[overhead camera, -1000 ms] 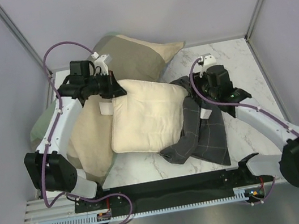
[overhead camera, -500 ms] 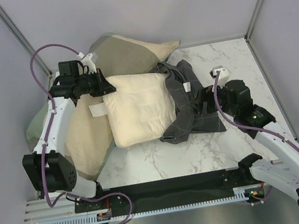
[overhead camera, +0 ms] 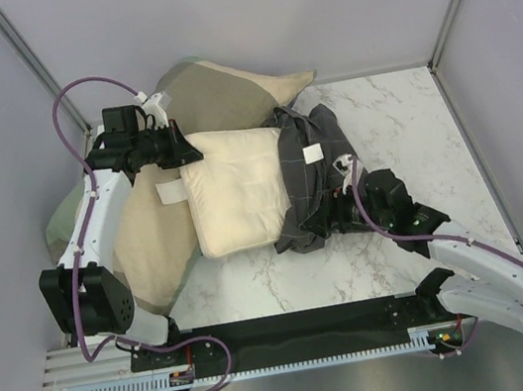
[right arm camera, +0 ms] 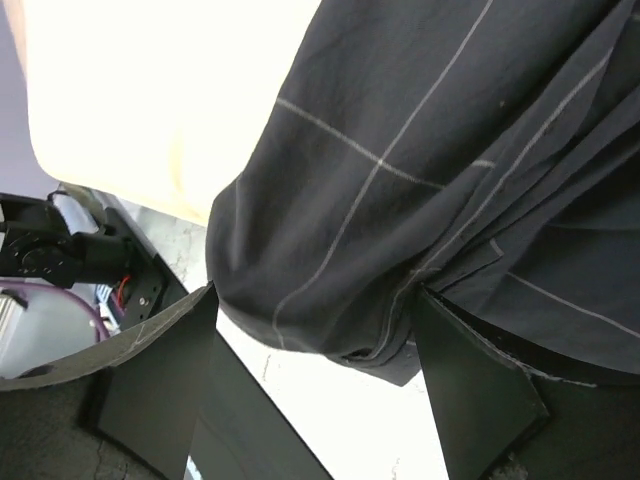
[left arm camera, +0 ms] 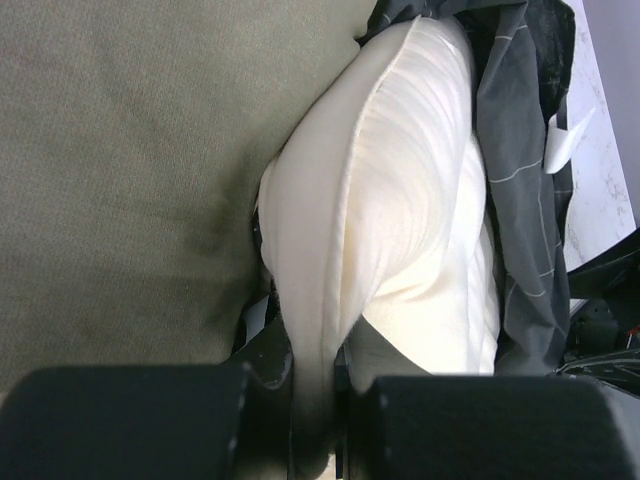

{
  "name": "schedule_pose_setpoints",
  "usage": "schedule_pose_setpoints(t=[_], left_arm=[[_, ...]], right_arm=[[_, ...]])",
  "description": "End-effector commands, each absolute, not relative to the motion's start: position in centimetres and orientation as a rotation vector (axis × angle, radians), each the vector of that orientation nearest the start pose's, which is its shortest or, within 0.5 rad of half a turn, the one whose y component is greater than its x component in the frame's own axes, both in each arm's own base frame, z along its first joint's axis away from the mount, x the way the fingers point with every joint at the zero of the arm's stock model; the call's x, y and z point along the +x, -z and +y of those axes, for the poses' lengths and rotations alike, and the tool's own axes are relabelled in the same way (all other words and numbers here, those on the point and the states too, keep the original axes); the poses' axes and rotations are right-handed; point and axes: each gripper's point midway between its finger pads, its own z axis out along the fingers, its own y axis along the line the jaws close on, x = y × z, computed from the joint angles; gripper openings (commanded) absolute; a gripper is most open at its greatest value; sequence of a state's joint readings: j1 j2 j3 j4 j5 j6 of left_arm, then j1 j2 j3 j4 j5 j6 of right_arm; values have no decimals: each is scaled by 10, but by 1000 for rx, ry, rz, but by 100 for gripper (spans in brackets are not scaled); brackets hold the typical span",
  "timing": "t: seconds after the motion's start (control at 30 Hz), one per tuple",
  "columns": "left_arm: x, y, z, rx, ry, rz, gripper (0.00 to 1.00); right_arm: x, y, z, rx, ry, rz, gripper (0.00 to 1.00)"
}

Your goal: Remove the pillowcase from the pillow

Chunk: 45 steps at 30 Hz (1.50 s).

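The right pincer [overhead camera: 343, 204] has swung back in toward the pillow [overhead camera: 240, 189]. The pillowcase [overhead camera: 312, 187] has bunched tighter against the pillow's right edge, its white tag [overhead camera: 312, 154] now on top.

The charcoal-grey fabric pillowcase [overhead camera: 316, 191] carries thin pale grid-check lines and a small white tag [overhead camera: 312, 154]. The soft rectangular cream pillow [overhead camera: 236, 195] is plain all over. The larger colour-block fabric cushion [overhead camera: 223, 86] is olive and tan in broad patches. The white marble tabletop [overhead camera: 400, 122] is veined with grey. Purple cables [overhead camera: 91, 79] loop over the white-and-black robot arms [overhead camera: 95, 218].
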<state>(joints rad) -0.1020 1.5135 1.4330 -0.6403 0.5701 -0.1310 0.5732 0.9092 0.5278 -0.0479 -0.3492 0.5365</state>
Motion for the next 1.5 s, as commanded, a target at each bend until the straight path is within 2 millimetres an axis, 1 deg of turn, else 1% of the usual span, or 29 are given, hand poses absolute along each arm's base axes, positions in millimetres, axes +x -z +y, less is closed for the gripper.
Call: schedule_pose_setpoints(t=[0.0, 0.03, 0.07, 0.1, 0.13, 0.17, 0.2, 0.23, 0.27, 0.3, 0.33, 0.37, 0.4, 0.43, 0.47, 0.5, 0.53, 0.57, 0.6, 0.63, 0.8, 0.87, 0.9, 0.93, 1.2, 1.3, 1.37, 1.47], left_arm=[[412, -277, -119, 227, 651, 2082, 2], [412, -277, -120, 229, 656, 2083, 2], [412, -277, -120, 232, 657, 2081, 2], [412, -277, -120, 233, 658, 2081, 2], [411, -277, -120, 236, 659, 2080, 2], [411, -278, -120, 236, 659, 2079, 2], [411, -277, -120, 240, 659, 2079, 2], [411, -279, -120, 239, 655, 2075, 2], [411, -278, -120, 241, 656, 2078, 2], [411, -279, -120, 240, 654, 2075, 2], [411, -279, -120, 240, 654, 2076, 2], [410, -280, -120, 243, 652, 2072, 2], [410, -280, -120, 243, 652, 2072, 2], [411, -280, -119, 243, 651, 2071, 2], [410, -281, -119, 244, 648, 2070, 2], [410, -281, -119, 244, 648, 2070, 2], [410, -281, -118, 245, 647, 2067, 2], [409, -282, -119, 248, 650, 2067, 2], [409, -282, -119, 248, 650, 2067, 2], [409, -283, -119, 250, 648, 2064, 2], [408, -285, -119, 256, 654, 2059, 2], [408, -285, -118, 253, 656, 2059, 2], [408, -286, -119, 257, 657, 2054, 2], [407, -287, -118, 254, 657, 2053, 2], [408, -288, -115, 246, 653, 2049, 2], [408, -288, -114, 244, 652, 2049, 2], [408, -288, -114, 241, 657, 2051, 2], [408, -289, -115, 246, 668, 2048, 2]], right_arm=[[201, -151, 252, -285, -1156, 2110, 86], [203, -150, 255, -276, -1161, 2100, 86], [201, -137, 257, -268, -1155, 2137, 86], [199, -133, 261, -273, -1159, 2146, 81], [199, -130, 264, -271, -1153, 2149, 74], [200, -124, 265, -270, -1137, 2164, 66], [198, -116, 268, -275, -1122, 2195, 46], [199, -109, 267, -273, -1094, 2222, 36], [204, -107, 266, -262, -1056, 2232, 28], [206, -104, 264, -254, -1027, 2246, 11], [206, -96, 256, -230, -965, 2291, 4], [216, -96, 248, -194, -879, 2283, 0], [222, -97, 241, -170, -821, 2280, 0], [218, -84, 227, -157, -730, 2346, 0], [221, -88, 221, -148, -682, 2338, 0], [230, -87, 206, -100, -574, 2326, 0], [228, -83, 195, -90, -511, 2352, 0], [231, -89, 188, -75, -478, 2331, 0], [236, -89, 176, -40, -415, 2323, 0], [235, -88, 167, -24, -372, 2330, 0], [249, -104, 129, 96, -247, 2272, 0], [253, -111, 119, 114, -208, 2255, 0], [256, -111, 108, 130, -171, 2259, 0], [259, -116, 104, 139, -154, 2247, 0], [271, -128, 62, 202, 19, 2231, 0], [273, -133, 53, 228, 35, 2222, 0], [275, -134, 54, 230, 28, 2223, 0], [276, -129, 61, 210, -10, 2249, 0]])
